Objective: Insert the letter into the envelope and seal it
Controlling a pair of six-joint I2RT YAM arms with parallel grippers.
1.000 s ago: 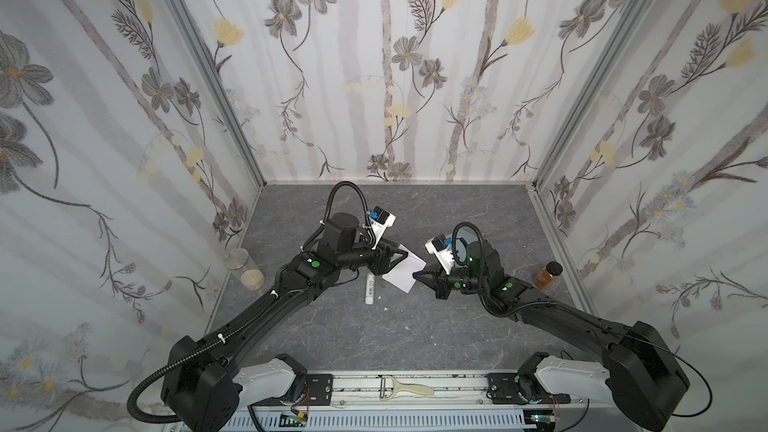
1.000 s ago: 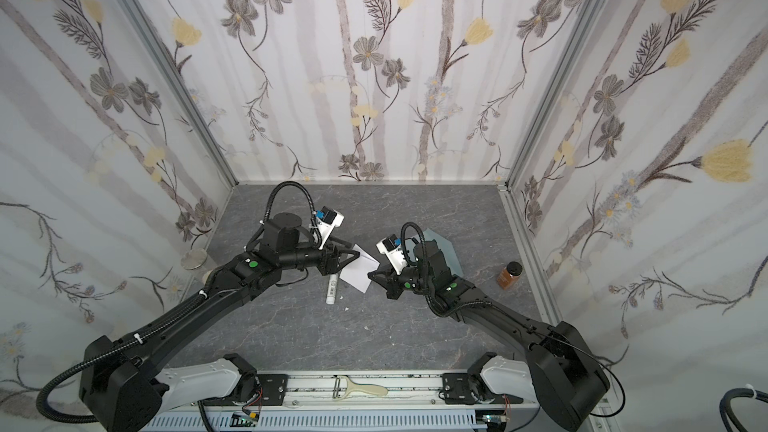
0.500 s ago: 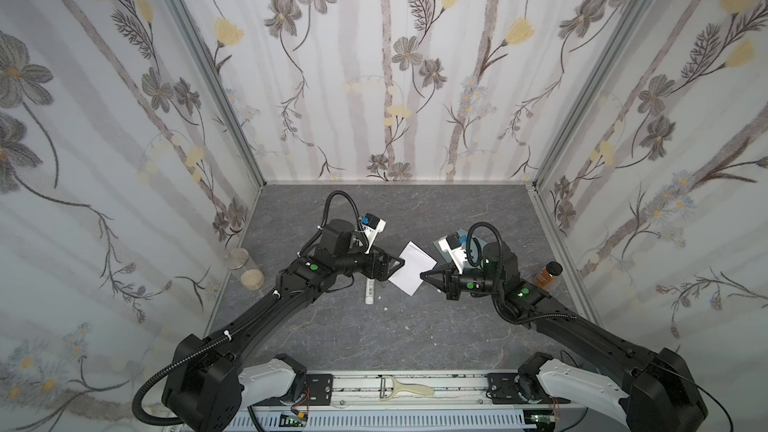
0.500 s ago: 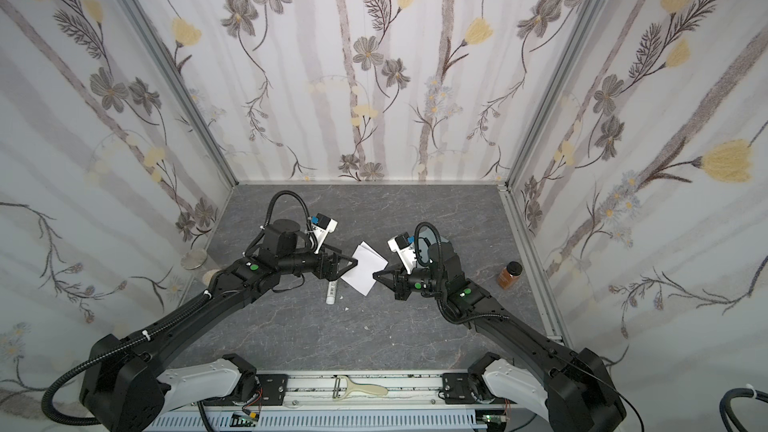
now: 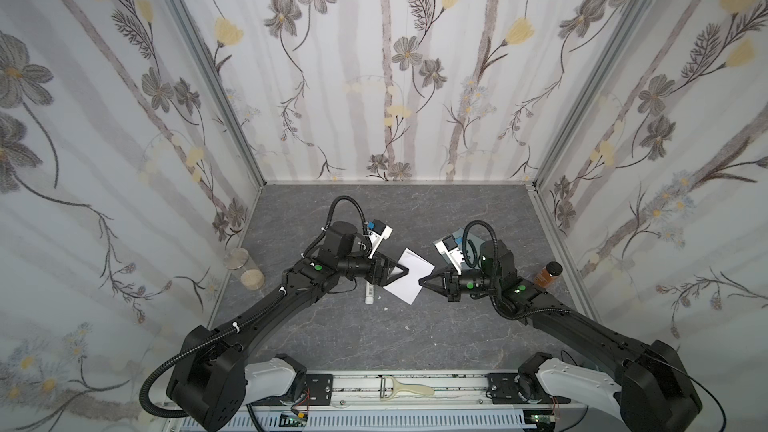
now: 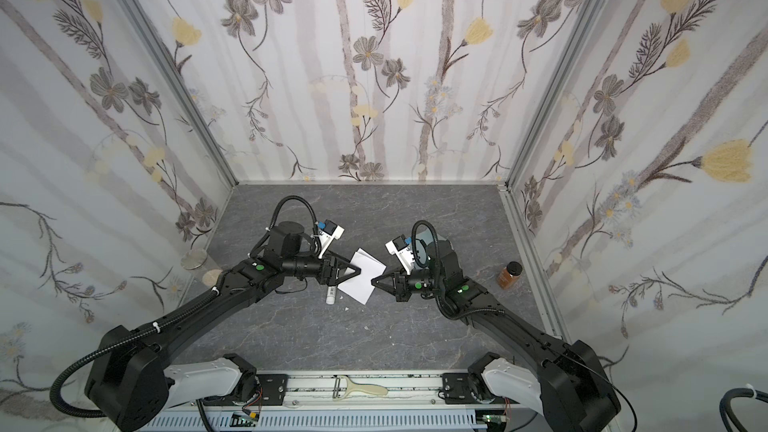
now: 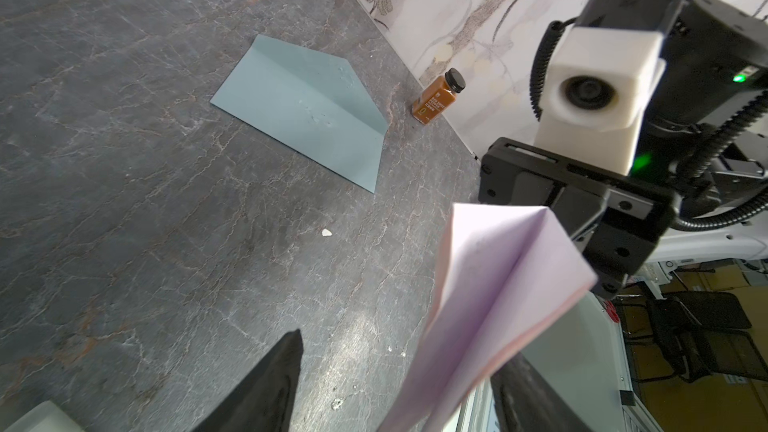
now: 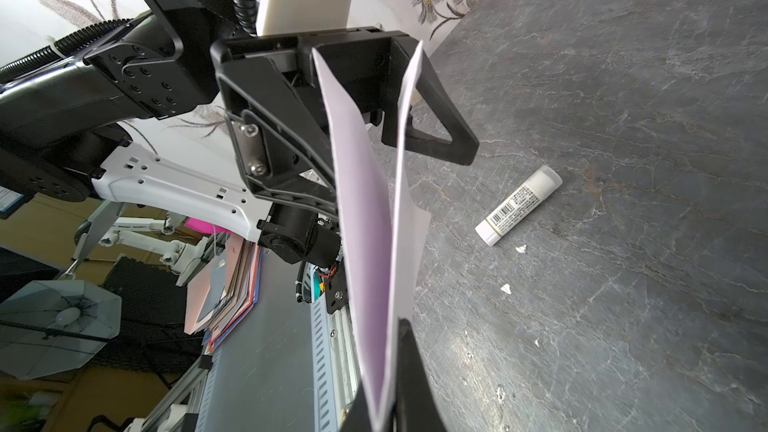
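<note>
Pinkish folded letter (image 5: 409,280) is pinched by the right gripper (image 5: 420,282) and straddled by the wide-spread left gripper (image 6: 360,272); the blue-grey envelope (image 7: 307,114) is laid flat beyond the right gripper.

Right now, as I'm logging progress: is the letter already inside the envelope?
No, the folded letter is up in the air, clear of the envelope, which lies flat on the table.

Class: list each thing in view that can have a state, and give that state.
letter, half-folded, held in the air
envelope, lying flat, flap open
glue stick, capped, lying on its side
bottle, upright, capped
left hand, open around the letter
right hand, shut on the letter
</note>
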